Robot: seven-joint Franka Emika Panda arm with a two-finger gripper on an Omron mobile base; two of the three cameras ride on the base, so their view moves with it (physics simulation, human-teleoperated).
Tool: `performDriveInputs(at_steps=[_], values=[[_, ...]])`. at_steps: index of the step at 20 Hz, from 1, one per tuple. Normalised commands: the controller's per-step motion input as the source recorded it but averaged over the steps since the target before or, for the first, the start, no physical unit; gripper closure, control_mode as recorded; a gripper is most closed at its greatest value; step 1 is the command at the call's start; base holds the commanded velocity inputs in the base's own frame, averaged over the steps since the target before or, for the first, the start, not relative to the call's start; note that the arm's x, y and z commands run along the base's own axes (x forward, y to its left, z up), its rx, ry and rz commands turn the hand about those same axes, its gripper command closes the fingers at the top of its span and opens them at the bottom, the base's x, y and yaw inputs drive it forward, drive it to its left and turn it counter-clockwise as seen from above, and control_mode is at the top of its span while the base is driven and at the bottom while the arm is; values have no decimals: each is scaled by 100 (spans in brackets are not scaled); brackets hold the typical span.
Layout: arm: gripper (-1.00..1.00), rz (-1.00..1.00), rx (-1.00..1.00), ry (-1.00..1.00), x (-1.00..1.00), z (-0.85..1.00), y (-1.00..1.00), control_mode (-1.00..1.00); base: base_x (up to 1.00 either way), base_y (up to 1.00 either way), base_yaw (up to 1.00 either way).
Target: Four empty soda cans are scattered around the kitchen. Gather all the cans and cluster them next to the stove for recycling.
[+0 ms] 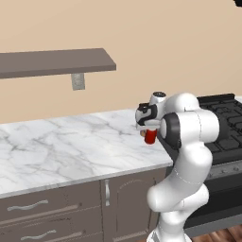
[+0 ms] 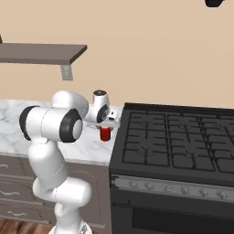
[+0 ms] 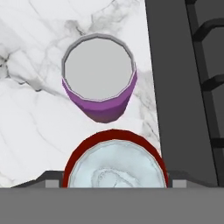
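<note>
- Red soda can (image 1: 151,136) upright at counter's (image 1: 66,146) right edge, just beside stove (image 2: 178,141); in right base view same can (image 2: 105,133) sits close to stove's left side.
- Gripper (image 1: 148,124) directly above red can, pointing down; fingers either side of can's upper part, jaws part-way apart at about can width.
- Hand view: red can's silver top (image 3: 115,165) fills gap between finger tips at bottom edge, so can between the fingers; actual contact w/ can walls can't be told.
- Can bottom looks to rest on marble in base views; lifted or not – can't tell.
- Purple-pink soda can (image 3: 99,78) upright on marble, just past red can, near it, small gap between the two; silver top facing cam.
- Both cans along counter's right edge, stove's dark side panel (image 3: 175,87) right next to them; burner grates (image 3: 210,65) beyond that.
- Stove top black w/ grates, knobs along front, oven door below.
- Brown wall shelf (image 1: 52,61) above counter's left part, well apart from cans.
- Dark brown cabinets (image 1: 56,208) w/ silver handles under counter.
</note>
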Motion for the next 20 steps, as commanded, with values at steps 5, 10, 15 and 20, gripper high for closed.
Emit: performDriveInputs(at_steps=[5,10,15,20], values=[[100,0,0,-7,24,-12,-2,-100,0,0,0],[100,0,0,-8,14,-18,0,-100,0,0,0],[100,0,0,-4,14,-29,0,-100,0,0,0],[100,0,1,0,6,-46,-2,-100,0,0,0]])
